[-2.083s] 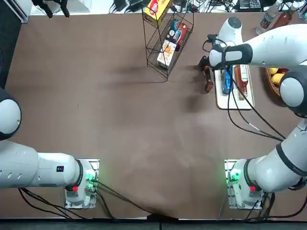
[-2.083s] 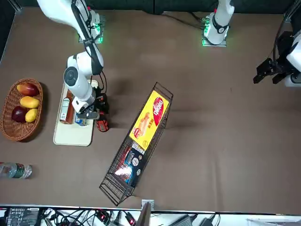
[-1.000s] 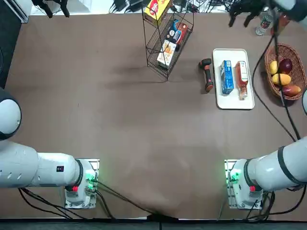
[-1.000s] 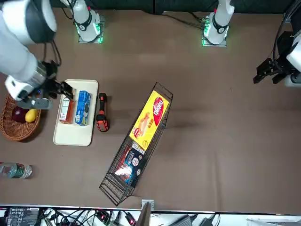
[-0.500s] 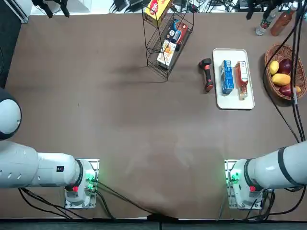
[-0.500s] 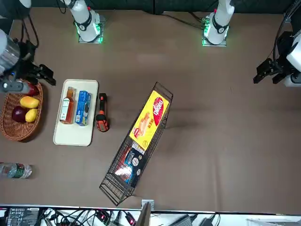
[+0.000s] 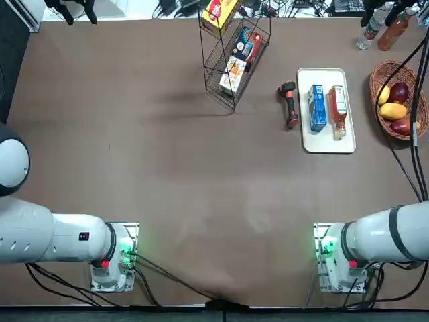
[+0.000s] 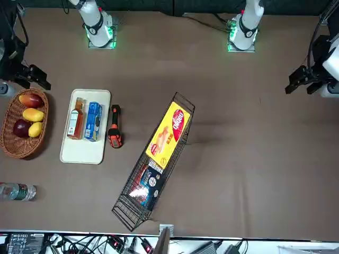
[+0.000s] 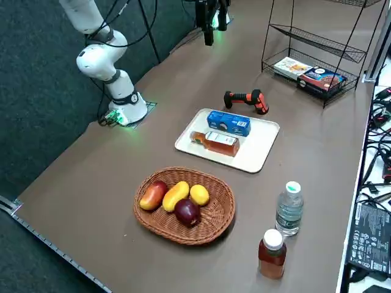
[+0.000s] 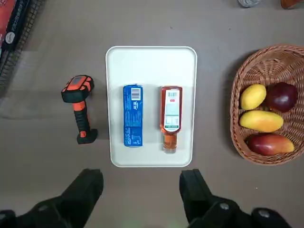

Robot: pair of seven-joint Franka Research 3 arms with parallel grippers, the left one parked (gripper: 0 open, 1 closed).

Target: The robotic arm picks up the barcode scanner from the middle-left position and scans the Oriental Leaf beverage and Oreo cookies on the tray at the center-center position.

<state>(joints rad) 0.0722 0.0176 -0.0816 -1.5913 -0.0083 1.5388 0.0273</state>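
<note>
**The scanner lies on the table and the claw is high up with nothing in it**

We see the barcode scanner [image 10: 79, 106] lying flat on the brown table [image 7: 167, 168], just beside the white tray [image 10: 151, 57]. It is orange and black. Nothing is touching it.

On the tray we see the blue Oreo cookies [image 10: 133, 115] and the Oriental Leaf beverage [image 10: 171, 114]. They lie side by side, close together, with the cookies nearer the scanner.

Our right gripper [image 10: 140, 184] hangs high over the table, looking down on the tray. Its two fingers [image 10: 88, 186] are spread wide apart and hold nothing.

On the other side of the tray from the scanner sits a round wicker basket [image 10: 237, 99] with fruit in it. A black wire rack [image 8: 153, 169] with snack boxes stands on the scanner's side, apart from it.
</note>
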